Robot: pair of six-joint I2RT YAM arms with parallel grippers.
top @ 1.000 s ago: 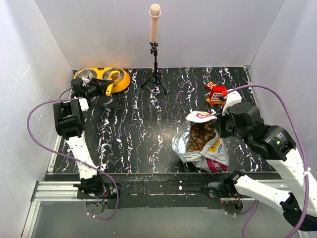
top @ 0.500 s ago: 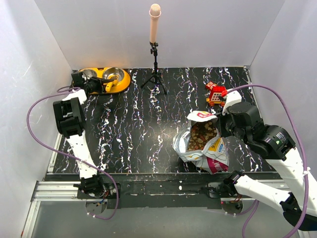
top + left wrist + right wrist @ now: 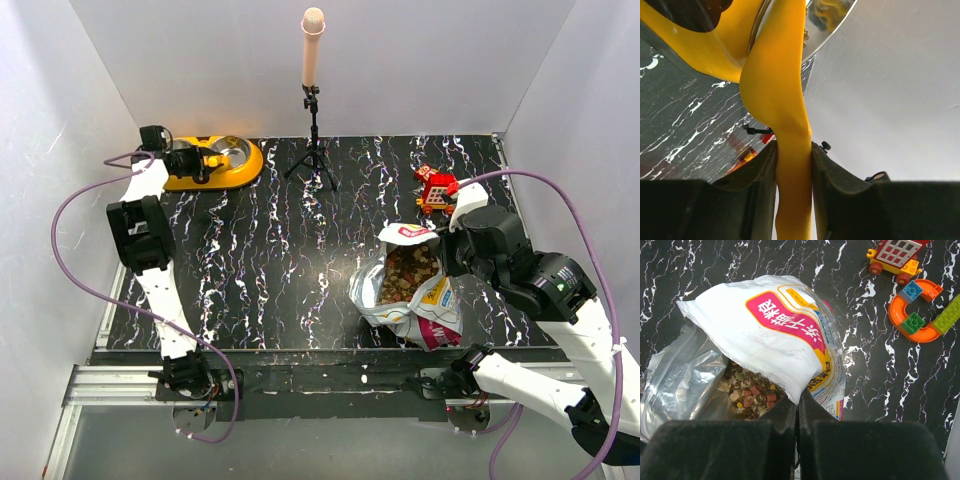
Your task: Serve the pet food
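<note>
The pet food (image 3: pixel 752 390) lies as loose kibble inside the opened white bag (image 3: pixel 775 330), which slumps on the worktop (image 3: pixel 300 240) at the near right. Whether any has reached the bowl I cannot tell.

The right fingers (image 3: pixel 780 415) are shut flat on the bag's upper flap, holding the mouth up. That film looks thin and crinkly, so it could slide out of the pinch and fall over the opening. A pull could also tip the bag and scatter kibble toward the toy blocks (image 3: pixel 435 187) just beyond it.

At the far left, the left fingers (image 3: pixel 760 170) stand narrow, clamped on the handle of the yellow-orange scoop (image 3: pixel 775 90), right above the orange double bowl (image 3: pixel 245 165) and close to the side wall. The handle looks smooth and tapered, so it may twist in the grip. The scoop could also catch a steel cup's rim and shove the bowl. Bag and bowl are well apart, so a tilted scoop would probably shed food on the way across, and the microphone stand (image 3: pixel 313 130) stands near that path.
</note>
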